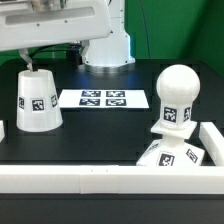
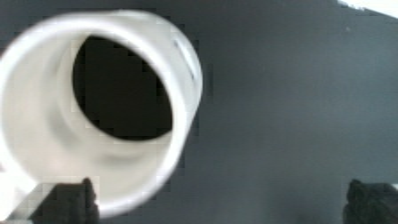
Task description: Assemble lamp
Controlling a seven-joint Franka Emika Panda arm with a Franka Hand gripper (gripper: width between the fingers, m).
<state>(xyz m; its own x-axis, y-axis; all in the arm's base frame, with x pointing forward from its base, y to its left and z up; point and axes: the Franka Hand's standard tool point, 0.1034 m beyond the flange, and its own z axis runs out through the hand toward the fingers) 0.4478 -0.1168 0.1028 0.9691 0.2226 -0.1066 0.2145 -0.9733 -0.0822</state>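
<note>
In the exterior view, the large tapered white plastic shade [image 1: 36,101] stands mouth-down on the black table [image 1: 100,135] at the left of the frame, a black-and-white square tag on its wall. The glossy white robot arm [image 1: 60,25] fills the upper left, directly above the shade; its gripper shows below the arm, at the shade's top. To the right of the shade, apart from it, lies the marker board [image 1: 103,98] with its printed tags. At the right of the frame the round white bulb with its tagged neck [image 1: 177,97] sits upright on the flat white square base [image 1: 168,156] — the two touching. A low white wall [image 1: 100,180] runs along the table's near edge. The wrist view is blurred: the shade's round rim [image 2: 107,105] and dark hollow fill its left half, and the gripper [image 2: 217,203] shows two dark fingertips [image 2: 64,203] spread wide apart, holding nothing.
</note>
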